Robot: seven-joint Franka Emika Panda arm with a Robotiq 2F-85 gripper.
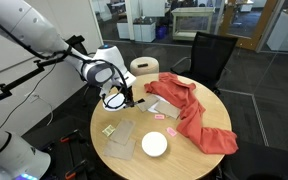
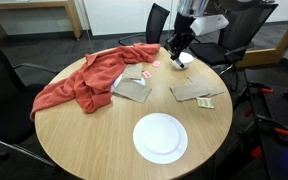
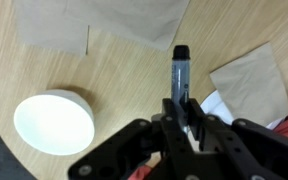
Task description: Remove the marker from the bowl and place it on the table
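Note:
In the wrist view my gripper is shut on the black marker, which sticks out past the fingertips above the tan table. The white bowl sits empty on the table to the left of the marker, apart from it. In both exterior views the gripper hangs well above the table beside the bowl. The marker is small but can be made out in the exterior views.
A red cloth lies across the table. Brown paper sheets and a white sheet lie near the gripper. A flat white plate sits on the table. Black chairs stand around the table.

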